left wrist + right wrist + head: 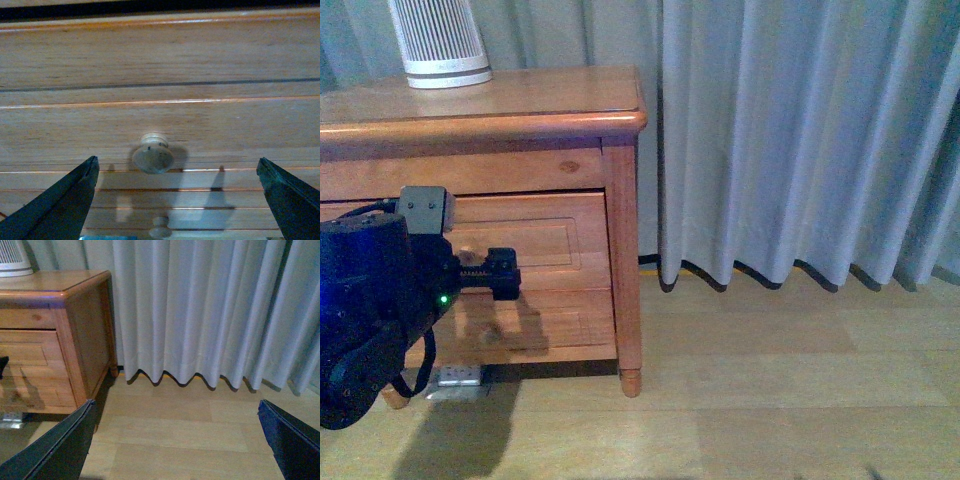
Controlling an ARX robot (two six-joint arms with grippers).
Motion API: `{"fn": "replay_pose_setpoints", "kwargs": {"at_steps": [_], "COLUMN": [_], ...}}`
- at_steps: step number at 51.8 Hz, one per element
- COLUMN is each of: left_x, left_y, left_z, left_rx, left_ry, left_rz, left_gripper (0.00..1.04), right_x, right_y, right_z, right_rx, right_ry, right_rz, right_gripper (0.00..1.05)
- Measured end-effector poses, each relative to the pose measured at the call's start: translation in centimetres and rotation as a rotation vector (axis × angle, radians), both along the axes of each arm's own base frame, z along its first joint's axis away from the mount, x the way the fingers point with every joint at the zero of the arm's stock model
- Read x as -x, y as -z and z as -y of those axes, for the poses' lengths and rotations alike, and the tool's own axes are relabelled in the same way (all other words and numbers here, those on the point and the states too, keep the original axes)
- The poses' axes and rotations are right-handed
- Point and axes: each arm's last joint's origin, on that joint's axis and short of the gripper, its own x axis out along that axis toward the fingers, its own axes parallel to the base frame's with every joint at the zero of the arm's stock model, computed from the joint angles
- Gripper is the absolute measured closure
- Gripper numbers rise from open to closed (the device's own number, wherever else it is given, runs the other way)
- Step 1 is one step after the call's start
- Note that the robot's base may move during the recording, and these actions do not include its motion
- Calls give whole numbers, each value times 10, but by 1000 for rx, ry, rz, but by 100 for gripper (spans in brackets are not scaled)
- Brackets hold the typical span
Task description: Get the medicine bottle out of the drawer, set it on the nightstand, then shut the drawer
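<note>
The nightstand (570,95) stands at the left, and its upper drawer (550,240) looks pushed in, so its inside is hidden. No medicine bottle shows in any view. My left gripper (505,275) is open and held just in front of the drawer. In the left wrist view the drawer's round knob (152,156) lies a little ahead of the left gripper (176,161), between its two spread fingers and nearer one of them, touching neither. Off beside the nightstand (75,295), my right gripper (175,402) hangs open over the bare floor, holding nothing.
A white ribbed device (440,45) stands on the nightstand top. The lower drawer's knob (160,231) shows below the upper one. A long grey curtain (800,140) hangs to the right, over a wooden floor (770,400). A small metallic object (455,377) lies under the nightstand.
</note>
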Motion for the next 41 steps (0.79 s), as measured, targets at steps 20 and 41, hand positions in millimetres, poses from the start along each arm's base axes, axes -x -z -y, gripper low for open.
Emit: {"fn": "replay_pose_setpoints", "kwargs": {"at_steps": [20,41], "left_x": [-17,-19], "left_y": [6,5], "left_z": [-9,-7], "left_rx": [-38,-28], "left_ry": [-2,5], "left_rz": [-16,-11], "left_gripper": [7,69], "right_x": [0,0], "right_y": [0,0], "right_z": [0,0], "right_rx": [0,0], "right_ry": [0,0], "right_rz": [0,0], "right_gripper": [7,7]}}
